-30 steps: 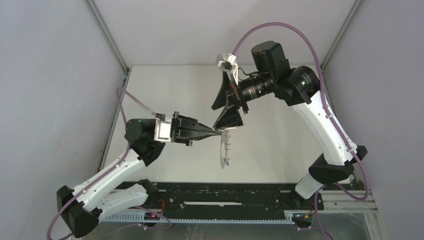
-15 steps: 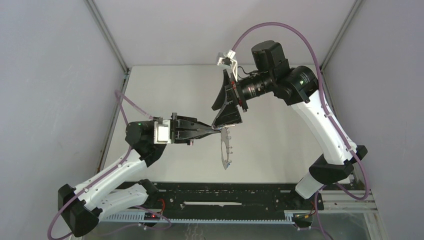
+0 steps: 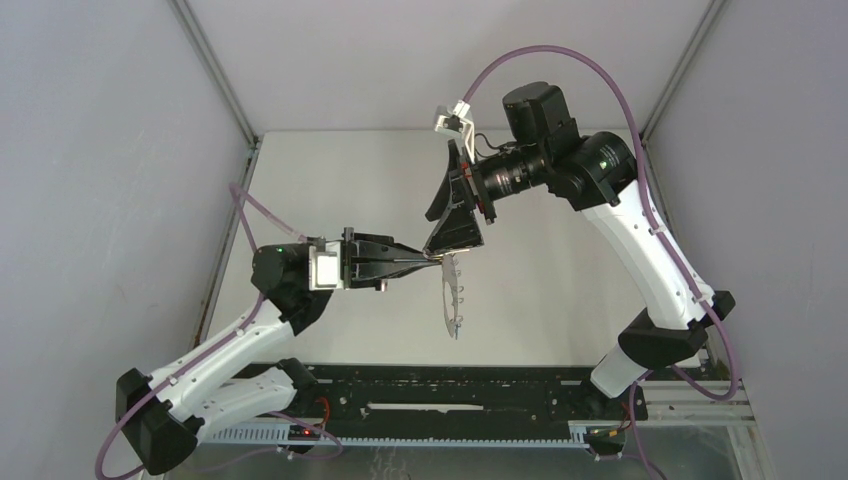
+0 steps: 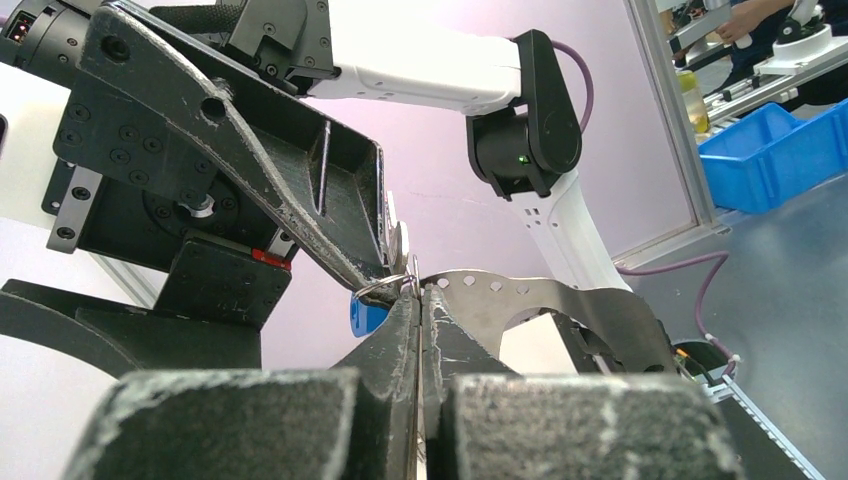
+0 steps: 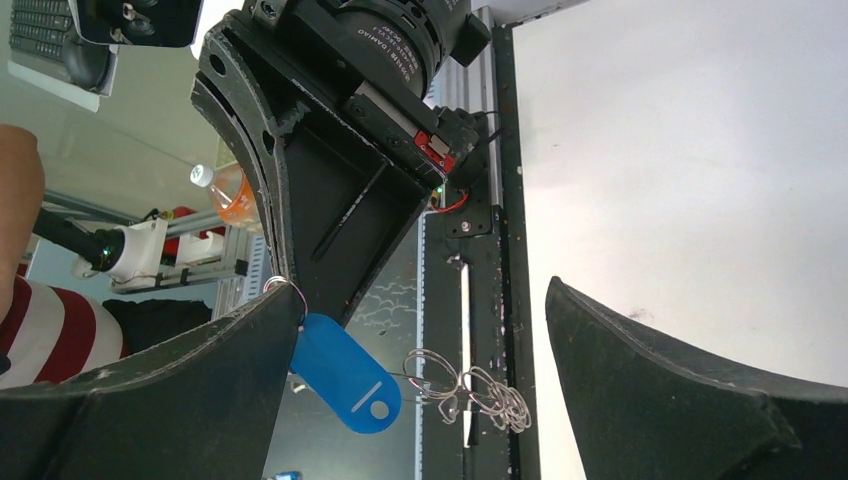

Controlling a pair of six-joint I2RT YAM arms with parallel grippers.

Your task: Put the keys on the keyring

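Note:
My left gripper (image 3: pixel 431 258) (image 4: pixel 420 296) is shut on the rim of the keyring (image 3: pixel 451 300), a thin grey metal hoop that hangs edge-on below the fingertips. In the left wrist view its band with small holes (image 4: pixel 520 292) curves away to the right. One key's blue tag (image 5: pixel 345 372) (image 4: pixel 367 314) hangs from a small split ring (image 5: pixel 284 289) at the tip of one finger of my right gripper (image 5: pixel 420 292) (image 3: pixel 428 235). That gripper is open, with nothing between its fingers. Several of the keyring's wire loops (image 5: pixel 480 392) dangle beside the tag. The key's metal blade is hidden.
Both grippers meet in mid-air above the white table (image 3: pixel 560 280). Grey walls close in the left, right and back sides. A black rail (image 3: pixel 450 400) with the arm bases runs along the near edge.
The right wrist has turned slightly and its jaws have stayed open. The left gripper has stayed in place, and the hanging keyring has swung slightly.

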